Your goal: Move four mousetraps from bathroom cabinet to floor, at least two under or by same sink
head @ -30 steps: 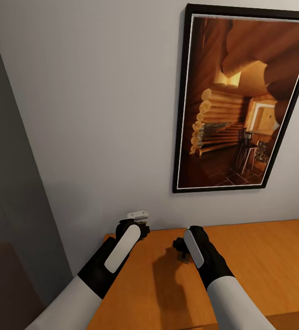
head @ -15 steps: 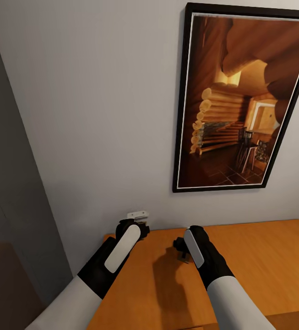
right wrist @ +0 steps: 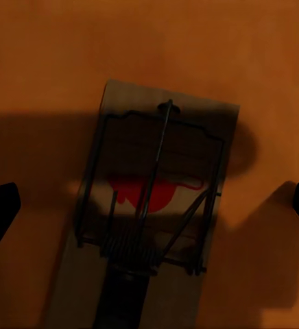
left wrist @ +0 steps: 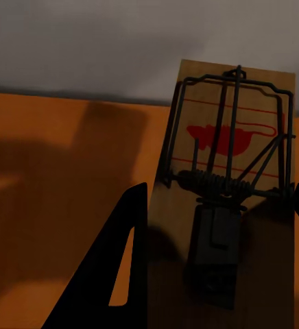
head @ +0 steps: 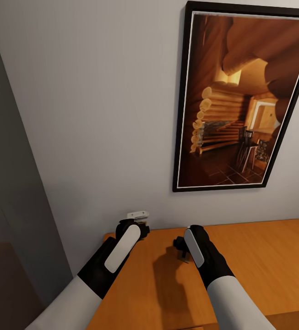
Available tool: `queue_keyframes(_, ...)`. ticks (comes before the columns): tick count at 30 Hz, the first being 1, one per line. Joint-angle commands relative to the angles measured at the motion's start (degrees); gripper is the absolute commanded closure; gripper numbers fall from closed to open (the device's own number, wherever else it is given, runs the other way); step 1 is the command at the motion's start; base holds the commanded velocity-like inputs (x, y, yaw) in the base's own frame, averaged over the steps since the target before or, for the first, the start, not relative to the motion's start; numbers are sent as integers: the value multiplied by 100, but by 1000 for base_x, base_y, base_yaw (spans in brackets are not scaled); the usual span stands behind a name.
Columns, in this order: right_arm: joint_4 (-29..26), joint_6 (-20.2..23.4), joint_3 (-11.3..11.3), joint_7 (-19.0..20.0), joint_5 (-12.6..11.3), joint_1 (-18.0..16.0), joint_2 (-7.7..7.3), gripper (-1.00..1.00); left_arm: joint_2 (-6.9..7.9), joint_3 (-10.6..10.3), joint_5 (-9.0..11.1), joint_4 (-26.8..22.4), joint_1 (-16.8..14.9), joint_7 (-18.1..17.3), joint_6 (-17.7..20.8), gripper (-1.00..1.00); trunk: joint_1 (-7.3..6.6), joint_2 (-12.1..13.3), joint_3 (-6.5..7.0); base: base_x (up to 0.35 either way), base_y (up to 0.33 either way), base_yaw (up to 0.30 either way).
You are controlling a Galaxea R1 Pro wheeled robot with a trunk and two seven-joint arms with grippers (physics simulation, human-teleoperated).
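Left wrist view: mousetrap (left wrist: 225, 199) between spread fingers, tilted above cabinet (left wrist: 60, 199); grip contact unclear.
Right wrist view: second mousetrap (right wrist: 153, 205) flat on cabinet top, fingertips (right wrist: 0, 205) wide apart, not touching.
Head view: left gripper (head: 138, 228) at cabinet's back-left corner, right gripper (head: 182, 247) just beside; traps hardly visible; framed picture (head: 241, 101) above.

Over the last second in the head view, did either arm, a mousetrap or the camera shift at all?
Nothing visibly changed. Both claws, left and right, hang over the cabinet top as before, each with a mousetrap between its open fingers; the framed picture sits in the same place, so the camera held too.
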Motion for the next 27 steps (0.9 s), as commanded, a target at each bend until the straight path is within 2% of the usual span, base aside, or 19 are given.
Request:
queue_keyframes(1,70,3,8,-59,-89,-2,0,-100,0,-5,28,-6,-7,61,32,100,2,-5,-10,0,0,0)
queue_keyframes(16,70,27,4,-61,-85,-2,0,-100,0,-5,26,-4,-7,61,32,100,2,-5,-10,0,0,0)
queue_keyframes(17,70,27,4,-60,-84,-2,0,100,0,-5,26,-4,-7,61,32,100,2,-5,-10,0,0,0)
queue_keyframes(27,70,29,-15,-66,-81,-2,0,100,0,-5,26,-6,-7,61,32,100,2,-5,-10,0,0,0)
